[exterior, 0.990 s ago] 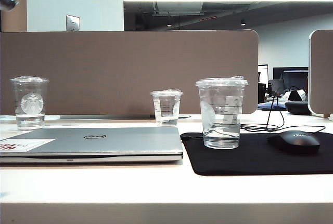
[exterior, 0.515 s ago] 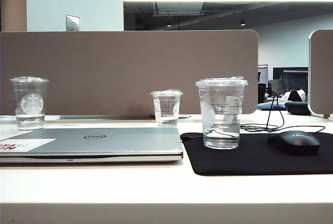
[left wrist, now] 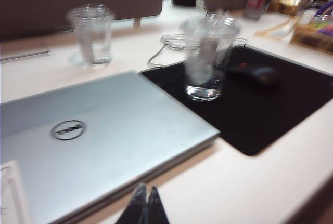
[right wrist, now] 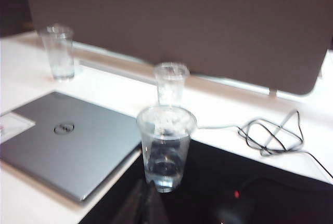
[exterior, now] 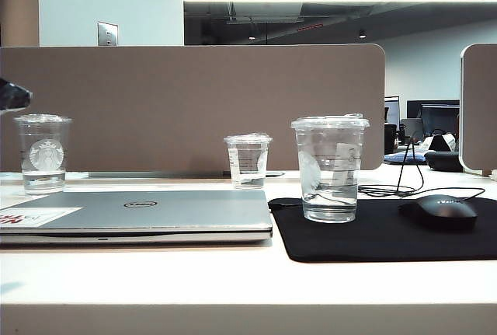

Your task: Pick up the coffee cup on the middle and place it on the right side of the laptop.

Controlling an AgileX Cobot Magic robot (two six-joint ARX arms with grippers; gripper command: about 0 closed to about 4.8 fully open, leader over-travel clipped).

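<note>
I see the coffee cup point(exterior: 330, 168) upright on the black mat point(exterior: 388, 234), right of centre, just beside the closed laptop point(exterior: 140, 214) on the desk point(exterior: 233, 280). My left pincer point(left wrist: 145, 206) and right pincer point(right wrist: 141, 203) both hang pressed together, holding nothing.

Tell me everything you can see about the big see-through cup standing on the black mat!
The coffee cup is clear plastic with a flat clear lid and white printed lines and boxes on its front. A little clear liquid sits in the bottom. It stands upright on the black mouse mat, just right of the closed silver laptop and not touching it. Nothing holds it: the left gripper and right gripper are both shut and empty, away from it.
</note>
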